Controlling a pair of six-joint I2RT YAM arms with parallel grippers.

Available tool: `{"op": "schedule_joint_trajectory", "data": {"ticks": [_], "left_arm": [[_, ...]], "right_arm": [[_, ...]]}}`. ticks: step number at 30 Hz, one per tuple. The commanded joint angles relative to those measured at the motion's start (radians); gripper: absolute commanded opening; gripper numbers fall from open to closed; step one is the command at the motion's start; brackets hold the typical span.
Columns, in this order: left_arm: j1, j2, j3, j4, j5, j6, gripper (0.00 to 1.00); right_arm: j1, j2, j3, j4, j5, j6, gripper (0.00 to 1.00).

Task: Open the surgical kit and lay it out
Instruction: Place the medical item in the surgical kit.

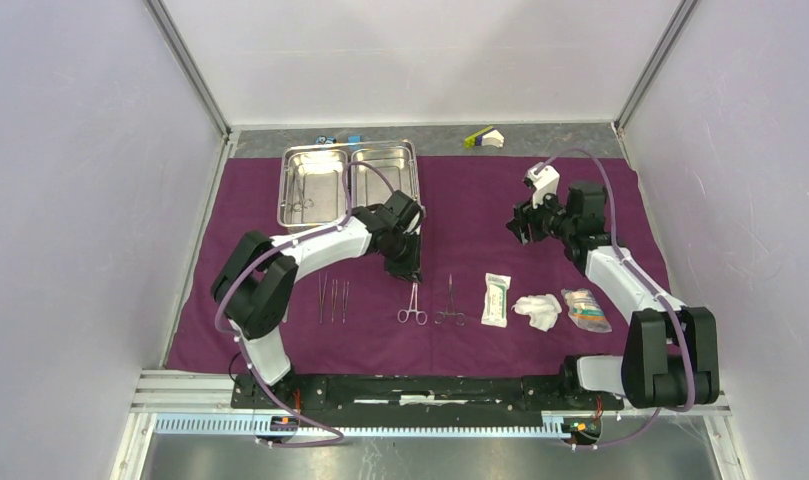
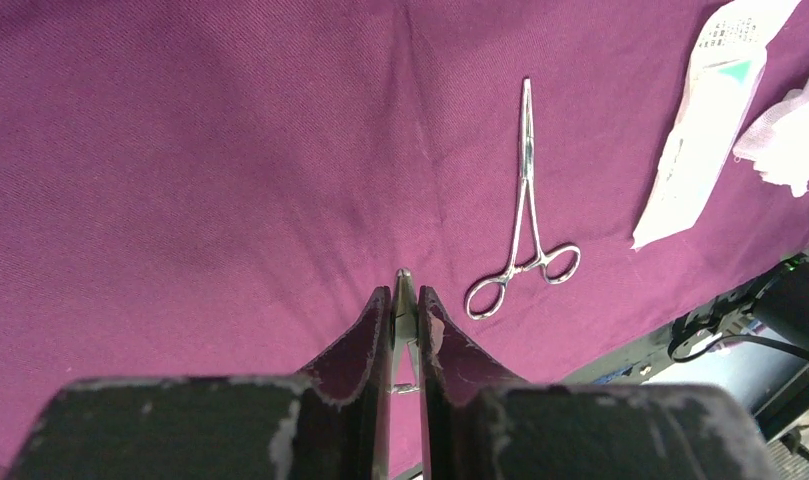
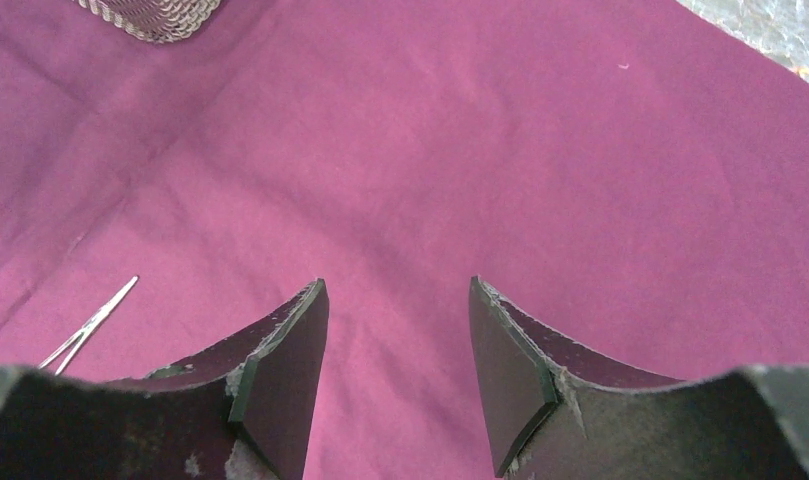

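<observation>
**Desk:** Where does the kit lie?

**Photographer:** A purple cloth (image 1: 460,200) covers the tabletop (image 1: 560,135) nearly from wall to wall, with a grey strip left bare along the far edge. The steel tray (image 1: 315,175) stands in the cloth's far left corner, and a ring-handled instrument (image 1: 300,206) lies in its left compartment. Along the near edge, from left to right, are the tweezers (image 1: 332,298), the forceps (image 1: 412,308), a second forceps (image 1: 450,305), the white packet (image 1: 496,299), the gauze (image 1: 538,311) and the clear packet (image 1: 585,309).

**Desk:** And the arms?

**Photographer:** The left fingers (image 2: 365,340) are pressed close together and pinch the forceps at the slim end, its tip showing just past them. The rings point toward the near rail. The right fingers (image 3: 290,350) stand spread over bare cloth, holding nothing, well back from the row of items.

**Desk:** How much room is there to move?

**Photographer:** A broad stretch of open cloth runs between the tray and the right arm. The walls close in on both sides. A small blue block (image 1: 355,138) and a yellow-green and white piece (image 1: 483,137) sit on the grey strip beyond the cloth.

**Desk:** Is any lettering legible?

**Photographer:** The left wrist view shows dark print and a green triangle on the white packet, but the print is too small to read.
</observation>
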Motion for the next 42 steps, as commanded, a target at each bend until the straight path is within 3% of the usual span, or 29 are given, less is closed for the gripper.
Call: {"op": "schedule_joint_trajectory", "data": {"ticks": [1, 23, 42], "left_arm": [[-0.021, 0.001, 0.018, -0.025, -0.029, -0.099, 0.02], [-0.027, 0.117, 0.148, -0.101, -0.09, -0.178, 0.04], [-0.028, 0.145, 0.129, -0.096, -0.087, -0.193, 0.07]], "right_arm": [[-0.029, -0.025, -0.01, 0.025, -0.042, -0.01, 0.6], [-0.115, -0.029, -0.027, 0.042, -0.157, 0.046, 0.61], [-0.144, -0.004, -0.029, 0.048, -0.208, 0.079, 0.61]]}}
